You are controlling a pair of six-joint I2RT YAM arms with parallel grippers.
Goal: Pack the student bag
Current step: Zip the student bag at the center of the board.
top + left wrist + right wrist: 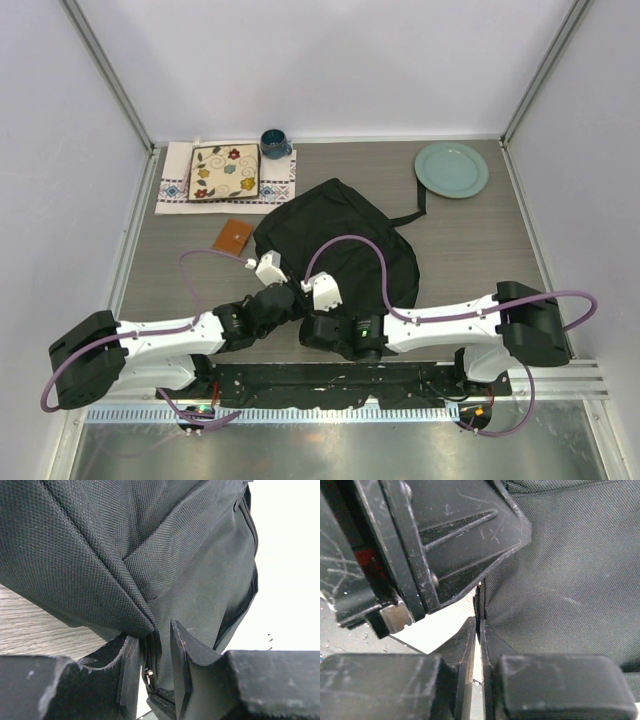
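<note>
The bag (340,235) lies in the middle of the worktop (480,250), a black heap rounded toward the top of the overhead view. Its lower edge is tucked under the two wrists where they meet just below centre. A thin black strap (421,203) trails from it toward the upper right and ends just beside a pale green plate (451,169).

The left pincer (154,636) is set fairly narrow, with bag fabric between its fingers (131,665). The cloth gathers into a sharp fold that runs right down into the gap, and a zipper shows low in the slot. It does not yet have hold of the bag there.

The right pincer (478,626) is almost closed, with only a slit between the pads. A thin black edge of the bag drops into that slit, so it looks pinched on that edge. The left pincer's black body fills the upper left of the right wrist view, close against it.

At the upper left of the overhead view a patterned cloth (172,188) carries a square flowered tile (224,172), with a dark blue mug (275,143) at its right corner. A small brown wallet (234,236) lies just left of the bag, a little apart from it.
</note>
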